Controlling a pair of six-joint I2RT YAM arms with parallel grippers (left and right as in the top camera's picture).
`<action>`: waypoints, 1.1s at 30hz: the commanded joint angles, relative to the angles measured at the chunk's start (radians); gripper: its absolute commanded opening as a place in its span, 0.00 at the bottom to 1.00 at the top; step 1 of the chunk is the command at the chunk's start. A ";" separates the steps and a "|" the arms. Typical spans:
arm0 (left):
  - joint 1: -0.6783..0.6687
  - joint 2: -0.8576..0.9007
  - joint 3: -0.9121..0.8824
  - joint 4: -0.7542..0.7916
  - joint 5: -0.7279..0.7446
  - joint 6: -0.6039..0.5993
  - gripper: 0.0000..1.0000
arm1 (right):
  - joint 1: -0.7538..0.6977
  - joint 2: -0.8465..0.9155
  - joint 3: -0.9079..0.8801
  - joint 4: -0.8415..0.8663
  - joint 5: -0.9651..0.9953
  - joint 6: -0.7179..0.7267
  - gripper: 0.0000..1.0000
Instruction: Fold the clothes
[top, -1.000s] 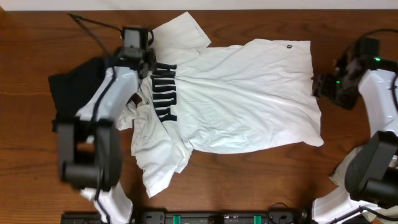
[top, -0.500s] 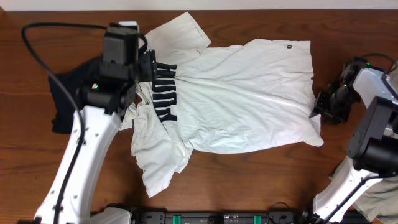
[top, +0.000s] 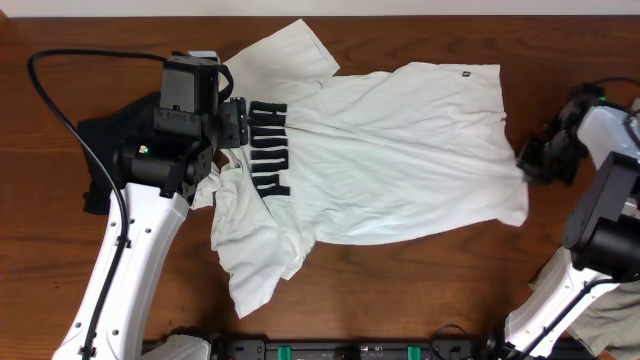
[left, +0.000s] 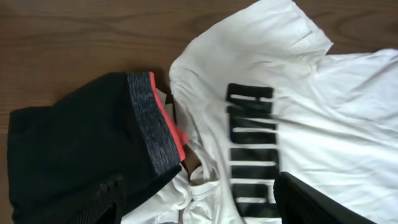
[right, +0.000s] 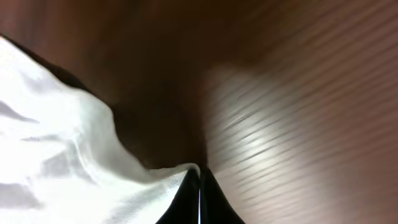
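Observation:
A white T-shirt (top: 400, 150) with black lettering lies spread on the wooden table, collar to the left and hem to the right. My left gripper (top: 232, 125) hovers open over the collar. In the left wrist view its fingers (left: 102, 199) flank the collar folds of the shirt (left: 336, 112) and hold nothing. A black garment (top: 105, 150) with a grey and red waistband (left: 155, 130) lies bunched left of the collar. My right gripper (top: 528, 160) is at the hem. In the right wrist view this gripper (right: 199, 177) is shut on the edge of the shirt (right: 62, 143).
A black cable (top: 60, 80) loops over the table's left side. A black rail (top: 350, 350) runs along the front edge. Bare wood (top: 400, 290) shows in front of the shirt and beyond the hem on the right.
The right gripper closed on the hem and drew that edge slightly to the right. The left arm rose over the collar and stayed open.

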 joint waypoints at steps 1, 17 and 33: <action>-0.001 0.000 0.010 -0.013 -0.001 -0.002 0.78 | -0.026 0.006 0.100 -0.016 0.065 -0.028 0.01; -0.001 0.000 0.010 -0.306 0.137 -0.009 0.88 | -0.028 0.006 0.216 -0.334 -0.195 -0.153 0.72; -0.001 -0.383 0.003 -0.581 -0.043 -0.183 0.78 | -0.035 -0.468 0.216 -0.406 -0.308 -0.197 0.88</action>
